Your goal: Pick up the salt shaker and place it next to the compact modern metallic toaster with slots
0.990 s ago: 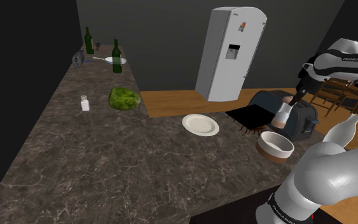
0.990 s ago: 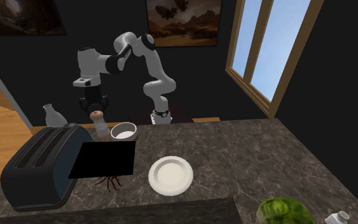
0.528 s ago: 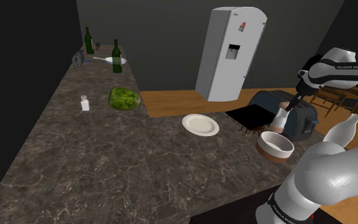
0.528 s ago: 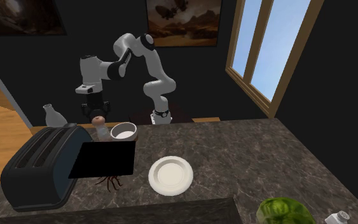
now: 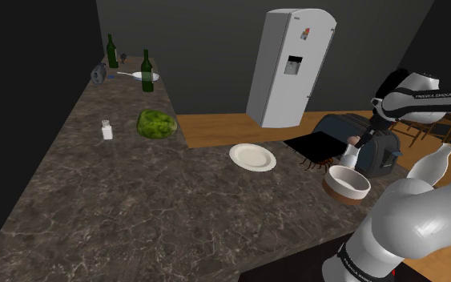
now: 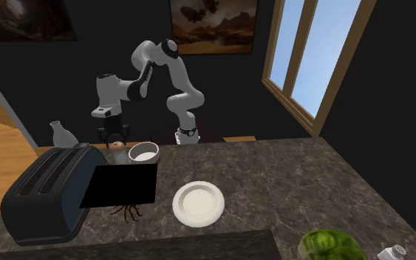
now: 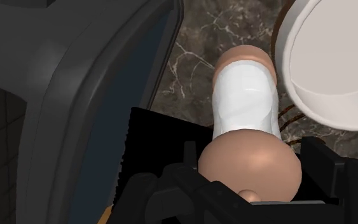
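The gripper (image 6: 113, 138) pinched the shaker (image 7: 246, 114) by its upper end, fingers clamped on either side of the tan cap. The shaker hung upright, its long axis in line with the fingers and its base towards the counter (image 6: 273, 185); whether it touched was unclear. In the second exterior view the toaster (image 6: 43, 193) lay at its 8 o'clock, with the bowl (image 6: 143, 153) just beside at 3 o'clock. A straight descent looked sufficient.

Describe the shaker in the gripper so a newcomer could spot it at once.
Start at the big dark grey slotted toaster on the dark marbled counter. Between it and the white round bowl, the black gripper clasps a small shaker. Its white body with tan rounded ends sets it apart from the all-white shaker far off by the green melon.
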Controlling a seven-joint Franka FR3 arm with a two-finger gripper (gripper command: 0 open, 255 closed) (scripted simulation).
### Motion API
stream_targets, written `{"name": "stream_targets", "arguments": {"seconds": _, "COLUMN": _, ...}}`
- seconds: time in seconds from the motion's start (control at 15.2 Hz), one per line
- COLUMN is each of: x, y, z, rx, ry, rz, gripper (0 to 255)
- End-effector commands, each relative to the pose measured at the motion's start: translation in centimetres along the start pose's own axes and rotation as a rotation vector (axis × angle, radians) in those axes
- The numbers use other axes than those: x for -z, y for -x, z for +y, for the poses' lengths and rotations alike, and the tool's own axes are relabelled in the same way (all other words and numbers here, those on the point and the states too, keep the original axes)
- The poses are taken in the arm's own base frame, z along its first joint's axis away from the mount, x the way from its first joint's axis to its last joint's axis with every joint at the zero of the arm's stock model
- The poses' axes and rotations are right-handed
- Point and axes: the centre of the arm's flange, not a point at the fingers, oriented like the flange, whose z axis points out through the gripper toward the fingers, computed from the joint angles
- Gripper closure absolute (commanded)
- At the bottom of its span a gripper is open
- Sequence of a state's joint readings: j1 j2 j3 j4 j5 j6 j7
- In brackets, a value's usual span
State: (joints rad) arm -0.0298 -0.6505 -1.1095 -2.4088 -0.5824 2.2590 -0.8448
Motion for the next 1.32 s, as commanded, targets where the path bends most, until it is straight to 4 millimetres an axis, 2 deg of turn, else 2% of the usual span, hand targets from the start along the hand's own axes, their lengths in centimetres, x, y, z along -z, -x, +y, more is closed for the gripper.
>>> {"name": "stream_targets", "arguments": {"seconds": 0.0, "x": -1.0, "y": 0.3, "z": -0.2, "rx": 0.0, "ry": 0.0, "rz": 0.0, "gripper": 255}}
{"name": "stream_targets", "arguments": {"seconds": 0.13, "x": -2.3, "y": 0.6, "z": -0.4, "rx": 0.0, "ry": 0.0, "rz": 0.0, "gripper": 255}}
{"name": "stream_targets", "arguments": {"seconds": 0.66, "x": -2.3, "y": 0.6, "z": -0.4, "rx": 0.0, "ry": 0.0, "rz": 0.0, "gripper": 255}}
{"name": "stream_targets", "arguments": {"seconds": 0.73, "x": -2.3, "y": 0.6, "z": -0.4, "rx": 0.0, "ry": 0.0, "rz": 0.0, "gripper": 0}}
{"name": "stream_targets", "arguments": {"seconds": 1.06, "x": -2.3, "y": 0.6, "z": -0.4, "rx": 0.0, "ry": 0.0, "rz": 0.0, "gripper": 0}}
{"name": "stream_targets", "arguments": {"seconds": 1.25, "x": 1.6, "y": 0.6, "z": -0.4, "rx": 0.0, "ry": 0.0, "rz": 0.0, "gripper": 0}}
